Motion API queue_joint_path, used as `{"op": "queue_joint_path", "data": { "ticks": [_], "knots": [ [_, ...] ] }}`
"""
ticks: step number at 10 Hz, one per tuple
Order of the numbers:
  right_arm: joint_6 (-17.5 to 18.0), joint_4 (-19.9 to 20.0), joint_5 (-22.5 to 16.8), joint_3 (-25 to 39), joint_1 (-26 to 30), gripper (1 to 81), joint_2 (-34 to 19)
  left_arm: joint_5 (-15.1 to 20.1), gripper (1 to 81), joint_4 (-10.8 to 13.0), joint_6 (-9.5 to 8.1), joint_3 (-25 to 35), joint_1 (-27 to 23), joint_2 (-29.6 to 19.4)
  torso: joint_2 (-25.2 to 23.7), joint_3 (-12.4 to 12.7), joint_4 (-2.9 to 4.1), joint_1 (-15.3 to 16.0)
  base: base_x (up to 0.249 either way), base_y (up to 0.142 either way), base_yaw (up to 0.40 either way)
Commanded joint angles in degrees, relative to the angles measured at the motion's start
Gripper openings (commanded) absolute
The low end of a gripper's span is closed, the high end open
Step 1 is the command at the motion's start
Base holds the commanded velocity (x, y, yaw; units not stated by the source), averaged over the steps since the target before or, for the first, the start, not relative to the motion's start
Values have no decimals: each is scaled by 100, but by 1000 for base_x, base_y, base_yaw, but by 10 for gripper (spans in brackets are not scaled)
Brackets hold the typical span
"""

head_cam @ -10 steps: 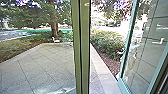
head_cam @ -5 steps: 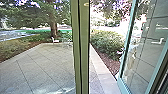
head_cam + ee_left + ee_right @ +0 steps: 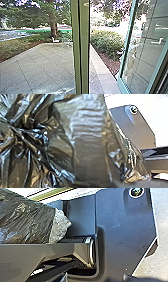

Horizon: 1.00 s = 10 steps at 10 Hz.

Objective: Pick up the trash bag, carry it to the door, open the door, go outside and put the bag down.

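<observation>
1. Trash bag (image 3: 87,154): glossy black to smoky olive-brown, streaked with silvery highlights; its tip (image 3: 59,226) is pale grey.
2. Paving (image 3: 37,67): light grey, crossed by thin dark lines in a slanting grid.
3. Border strip (image 3: 105,72) along the paving's edge: pale pinkish beige.
4. Chair (image 3: 55,40) by the paving's far edge: white.
5. Upright post (image 3: 84,50): olive green, split by a dark stripe.
6. Frame (image 3: 126,47) of the glass panel: teal.
7. Hedge (image 3: 106,42): mottled green; mulch (image 3: 113,65): reddish brown.
8. Tree trunk (image 3: 54,28): brown.
</observation>
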Motion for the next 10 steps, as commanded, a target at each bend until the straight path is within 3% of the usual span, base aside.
{"op": "queue_joint_path", "data": {
  "ticks": [1, 4, 10],
  "knots": [
    [-10, -50, -318, 23, 231, 811, 70, 267, 10, 41, 60, -7, -316, 7, 0, 0, 0, 0, 0, 0, 0],
    [-10, -50, -318, 14, 231, 811, 97, 267, 10, 50, 60, -7, -325, 7, 0, 0, 0, 0, 0, -54, 0],
    [-1, -41, -301, -144, 161, 811, 132, 258, 10, 50, 60, -7, -325, -2, -2, 0, 0, -2, 0, -104, 0]
  ]
}}
